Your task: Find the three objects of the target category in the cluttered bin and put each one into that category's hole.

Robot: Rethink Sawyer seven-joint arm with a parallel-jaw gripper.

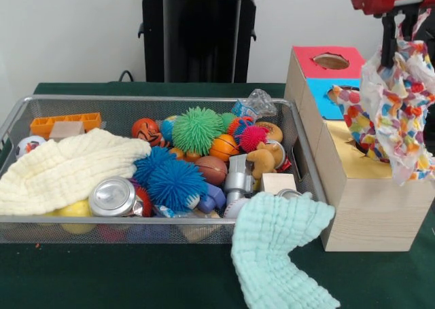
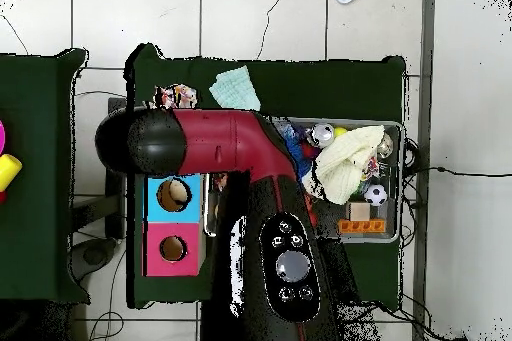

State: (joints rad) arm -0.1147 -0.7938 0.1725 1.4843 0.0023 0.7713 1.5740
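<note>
My gripper (image 1: 393,49) hangs at the top right of the front view, shut on a crumpled whitish wrapper (image 1: 401,112) with red, yellow and blue patches. The wrapper dangles over the yellow end of the wooden box (image 1: 367,214). A second patch of the same crinkly stuff (image 1: 352,115) sits at the hole on the yellow top; I cannot tell whether it is a separate wrapper. The wire mesh bin (image 1: 68,229) lies to the left, full of clutter. In the overhead view the arm (image 2: 215,142) covers the gripper; a wrapper (image 2: 176,95) shows beside it.
The box also has a red top hole (image 1: 331,61) and a blue top hole (image 1: 342,92). In the bin lie a cream cloth (image 1: 68,170), green (image 1: 197,129) and blue (image 1: 170,180) spiky balls and a can (image 1: 112,197). A mint cloth (image 1: 279,248) drapes over the bin's front corner.
</note>
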